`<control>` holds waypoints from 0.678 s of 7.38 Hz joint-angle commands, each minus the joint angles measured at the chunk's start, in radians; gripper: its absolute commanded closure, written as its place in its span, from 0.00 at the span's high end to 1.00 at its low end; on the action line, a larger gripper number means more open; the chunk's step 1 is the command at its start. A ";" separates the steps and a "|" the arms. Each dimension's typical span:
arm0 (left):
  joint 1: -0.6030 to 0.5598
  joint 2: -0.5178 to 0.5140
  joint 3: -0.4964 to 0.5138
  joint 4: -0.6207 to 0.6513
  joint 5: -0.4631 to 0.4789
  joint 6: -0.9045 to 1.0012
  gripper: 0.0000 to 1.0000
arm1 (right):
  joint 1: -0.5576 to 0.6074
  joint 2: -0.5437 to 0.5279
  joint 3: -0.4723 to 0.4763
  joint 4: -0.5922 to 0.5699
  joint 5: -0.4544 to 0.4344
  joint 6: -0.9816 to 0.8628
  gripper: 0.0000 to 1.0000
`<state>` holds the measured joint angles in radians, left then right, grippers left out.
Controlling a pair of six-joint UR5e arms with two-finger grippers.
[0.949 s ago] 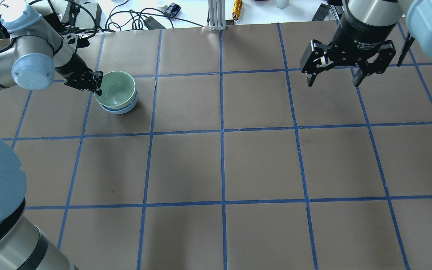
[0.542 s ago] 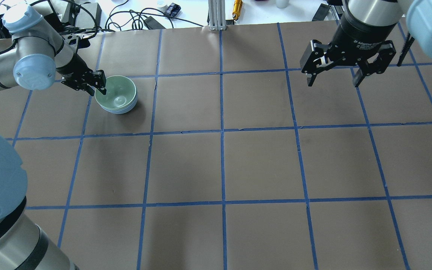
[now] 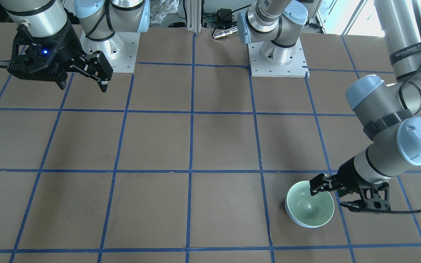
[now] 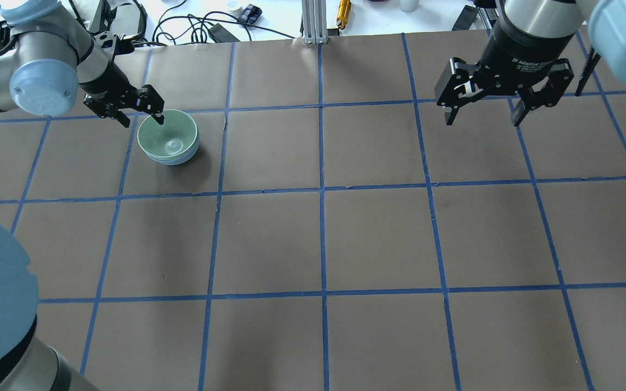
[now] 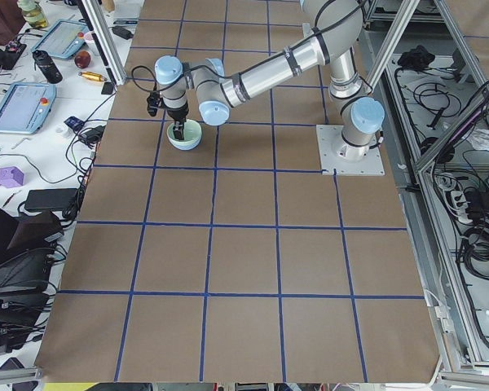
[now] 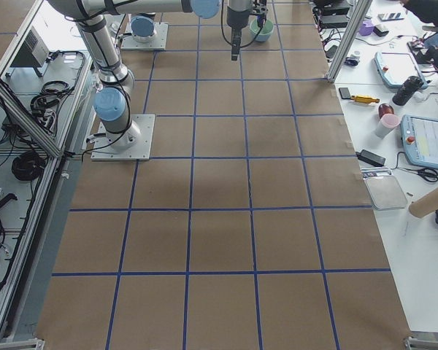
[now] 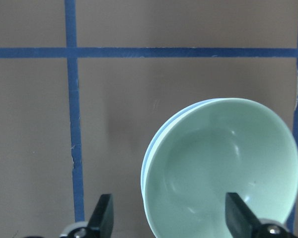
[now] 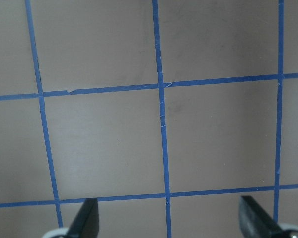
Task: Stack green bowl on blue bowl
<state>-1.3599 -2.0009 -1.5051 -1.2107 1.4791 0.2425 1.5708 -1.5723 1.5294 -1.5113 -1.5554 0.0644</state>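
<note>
the brown paper-covered table with a blue tape grid [image 4: 378, 239] carries one stack. the right gripper [image 4: 482, 120], well apart from the blue bowl, gapes empty. the left gripper [image 4: 143, 123] pinched the green rim a moment ago; now it has let go and lifted, jaws wide and holding nothing. the pale mint-green glossy bowl [image 4: 169, 138] sits nested in the pale powder-blue glossy bowl [image 4: 170, 161], so the stacking looks done. one finger [image 7: 238, 213] hangs over the green hollow, the other outside the blue bowl's rim.

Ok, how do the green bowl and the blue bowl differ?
The green bowl sits nested in the blue bowl, which rests on the table. The green bowl's whole inside shows; the blue bowl shows only a thin crescent. The green bowl is pale mint, the blue bowl powder blue. Both are round, glossy, plain, similar in size.
</note>
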 commanded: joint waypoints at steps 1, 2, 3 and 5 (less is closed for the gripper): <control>-0.120 0.130 0.025 -0.146 0.050 -0.127 1.00 | 0.000 0.000 0.000 0.000 0.000 0.000 1.00; -0.140 0.199 0.023 -0.214 0.046 -0.153 1.00 | 0.000 0.000 0.000 0.000 0.000 0.000 1.00; -0.157 0.268 0.017 -0.275 0.043 -0.179 1.00 | 0.000 0.000 0.000 0.000 0.000 0.000 1.00; -0.169 0.396 0.011 -0.412 0.047 -0.205 1.00 | 0.000 0.000 0.002 -0.001 0.000 0.000 1.00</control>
<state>-1.5201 -1.6844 -1.4908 -1.5375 1.5243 0.0609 1.5708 -1.5723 1.5302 -1.5112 -1.5554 0.0644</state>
